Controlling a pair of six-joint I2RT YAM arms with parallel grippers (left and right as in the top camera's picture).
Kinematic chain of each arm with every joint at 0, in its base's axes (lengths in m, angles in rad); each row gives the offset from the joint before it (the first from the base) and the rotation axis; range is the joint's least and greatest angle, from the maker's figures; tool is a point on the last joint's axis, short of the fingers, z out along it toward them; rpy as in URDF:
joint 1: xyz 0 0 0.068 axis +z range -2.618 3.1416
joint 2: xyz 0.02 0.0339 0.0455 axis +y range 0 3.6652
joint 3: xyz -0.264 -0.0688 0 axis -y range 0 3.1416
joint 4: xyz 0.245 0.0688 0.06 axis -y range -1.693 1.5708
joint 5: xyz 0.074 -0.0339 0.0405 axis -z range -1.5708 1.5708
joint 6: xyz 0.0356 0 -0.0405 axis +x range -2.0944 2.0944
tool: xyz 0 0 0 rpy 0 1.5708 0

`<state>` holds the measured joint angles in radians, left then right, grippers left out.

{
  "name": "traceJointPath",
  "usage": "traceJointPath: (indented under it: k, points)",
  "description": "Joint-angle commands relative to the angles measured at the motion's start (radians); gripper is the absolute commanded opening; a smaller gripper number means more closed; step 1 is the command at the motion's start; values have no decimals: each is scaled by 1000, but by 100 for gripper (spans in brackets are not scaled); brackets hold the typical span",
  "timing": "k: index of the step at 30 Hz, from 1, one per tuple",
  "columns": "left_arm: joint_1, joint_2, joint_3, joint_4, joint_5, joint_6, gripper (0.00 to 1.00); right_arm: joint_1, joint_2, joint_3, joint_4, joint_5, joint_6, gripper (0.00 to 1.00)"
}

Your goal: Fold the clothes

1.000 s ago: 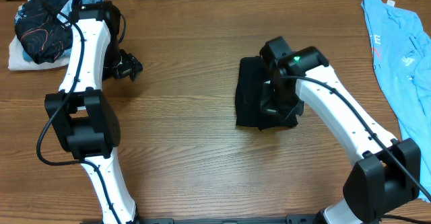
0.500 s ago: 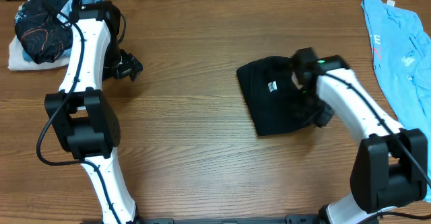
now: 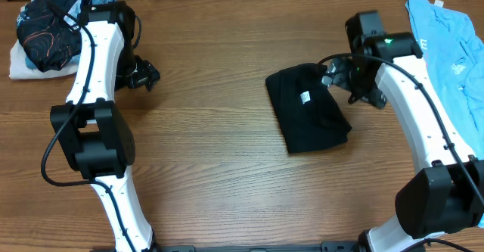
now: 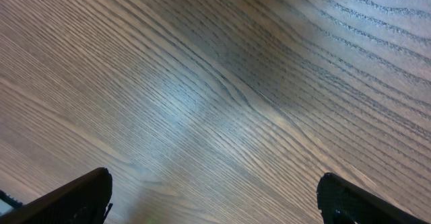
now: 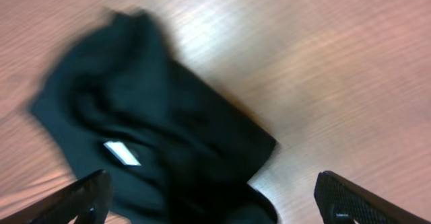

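A: Where's the black shirt [image 3: 308,119]?
B: Folded, right of centre; right gripper [image 3: 354,82] just beside it, jaws spread, empty.
A: Left gripper [image 4: 215,200]?
B: Wide apart over the table [image 4: 215,83]. Only overhead shows the blue shirt [image 3: 446,63], far right.

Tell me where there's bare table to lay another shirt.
Widest bare table: between the left arm and the folded black shirt, back edge to front. A smaller patch lies in front of that shirt. Crowded: the back-left clothes pile, and the right side with right arm and blue T-shirt.
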<state>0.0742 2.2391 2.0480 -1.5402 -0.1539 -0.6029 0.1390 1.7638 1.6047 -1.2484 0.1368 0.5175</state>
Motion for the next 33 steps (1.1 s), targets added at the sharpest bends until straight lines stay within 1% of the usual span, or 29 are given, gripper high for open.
traceJointPath:
  k: [1,3,6,10,14,16,18,20,22,24,33]
  points:
    - [6,-3,-5,2,-10,4,100,4,3,34,66,-194,-262,100]
    - [6,-3,-5,1,-10,4,100,4,18,33,89,-250,-342,100]
    - [6,-3,-5,1,-10,5,100,4,58,30,100,-254,-396,98]
    - [6,-3,-5,2,-5,4,100,4,124,12,127,-325,-522,95]
    - [6,-3,-5,1,-3,5,100,4,188,10,149,-338,-555,93]
    - [6,-3,-5,1,-3,5,100,4,212,10,158,-344,-572,89]
    - [6,-3,-5,1,-3,5,100,6,227,10,158,-346,-571,87]
    - [6,-3,-5,2,-3,5,100,13,239,10,151,-348,-571,78]
    - [6,-3,-5,6,-3,5,100,21,241,10,146,-348,-571,56]
    - [6,-3,-5,8,-3,5,100,29,241,10,144,-348,-571,47]
    - [6,-3,-5,8,-3,5,100,50,243,-71,191,-343,-571,47]
